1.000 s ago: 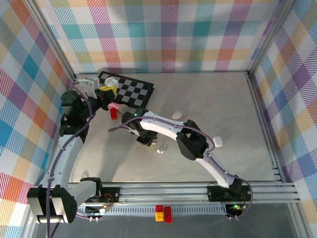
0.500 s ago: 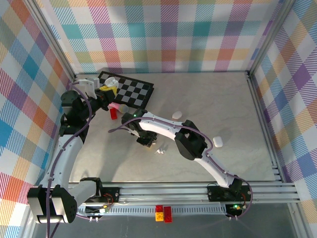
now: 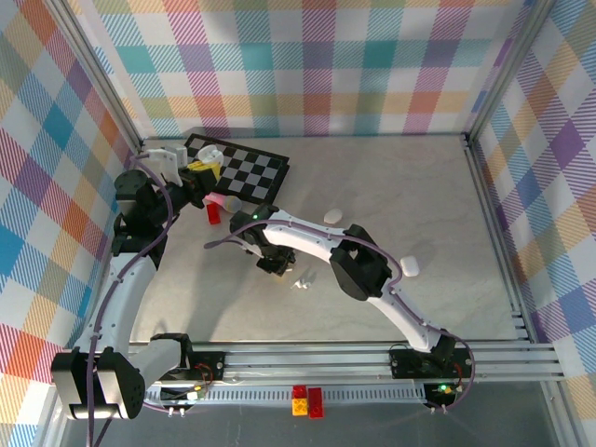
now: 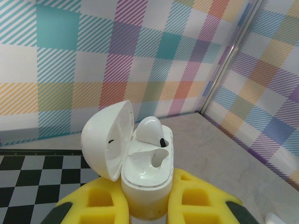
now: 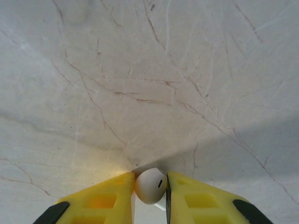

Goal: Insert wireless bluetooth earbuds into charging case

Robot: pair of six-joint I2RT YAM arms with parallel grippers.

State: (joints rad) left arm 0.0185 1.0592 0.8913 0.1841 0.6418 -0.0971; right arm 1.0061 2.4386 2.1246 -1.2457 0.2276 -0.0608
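- Seen from above, the left pincer (image 3: pixel 198 173) stands at 10 o'clock of the counter (image 3: pixel 419 186), at the edge of the checkered mat (image 3: pixel 251 173). The right pincer (image 3: pixel 272 264) is low near the middle, and the loose white earbuds (image 3: pixel 300 281) lie just at its 4 o'clock.
- In the left wrist view, the left pincer is closed around the charging case (image 4: pixel 147 175). Its lid (image 4: pixel 106 140) is open toward 10 o'clock, and one seated earbud (image 4: pixel 152 129) is inside.
- In the right wrist view, the right pincer presses both yellow fingers (image 5: pixel 196 203) on the gripped earbud (image 5: pixel 150 184), which is at the counter surface.
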